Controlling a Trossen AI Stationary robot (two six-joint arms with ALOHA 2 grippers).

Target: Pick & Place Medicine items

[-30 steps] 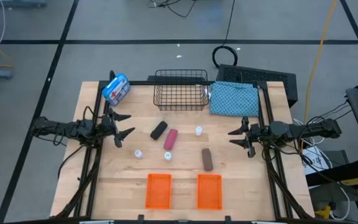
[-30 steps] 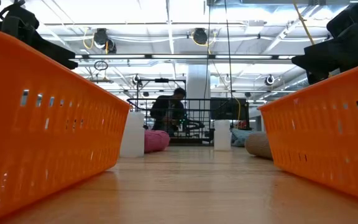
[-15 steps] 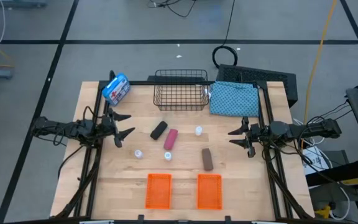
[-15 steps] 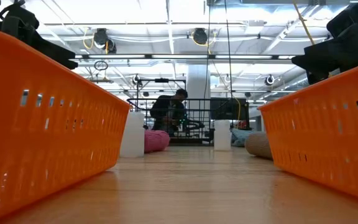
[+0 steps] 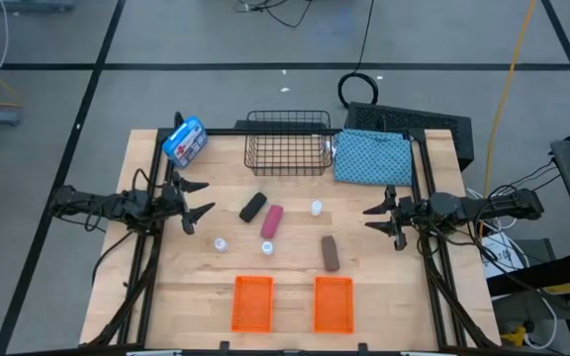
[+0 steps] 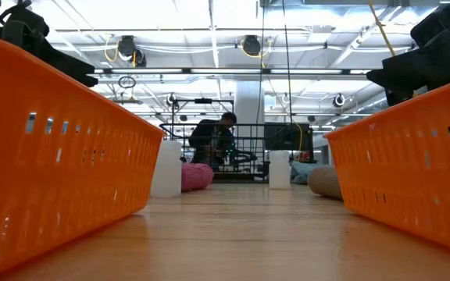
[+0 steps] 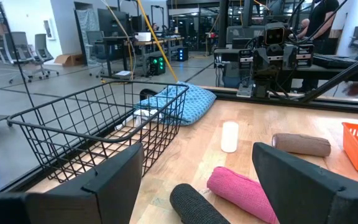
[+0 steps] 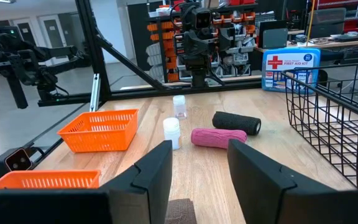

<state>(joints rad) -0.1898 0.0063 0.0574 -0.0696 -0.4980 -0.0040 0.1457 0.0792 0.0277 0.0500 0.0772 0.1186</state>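
Left gripper (image 5: 198,198): I saw it at the tabletop's (image 5: 384,297) left edge, fingers spread wide, grasping nothing.
Right gripper (image 5: 376,220): at the right edge, fingers parted, nothing between them.
Medicine items: black piece (image 5: 252,207), pink piece (image 5: 272,222), brown piece (image 5: 331,253) and three white bottles (image 5: 317,208) lay mid-tabletop, between both grippers.

no visible change, scene unmoved

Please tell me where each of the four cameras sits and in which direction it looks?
High: overhead, straight down on table; both arms.
Low: tabletop height between orange baskets; arms above.
Left wrist: faces wire basket; own left hand.
Right wrist: faces black and pink rolls; own right hand.
Shared: both wrist views show pink roll.
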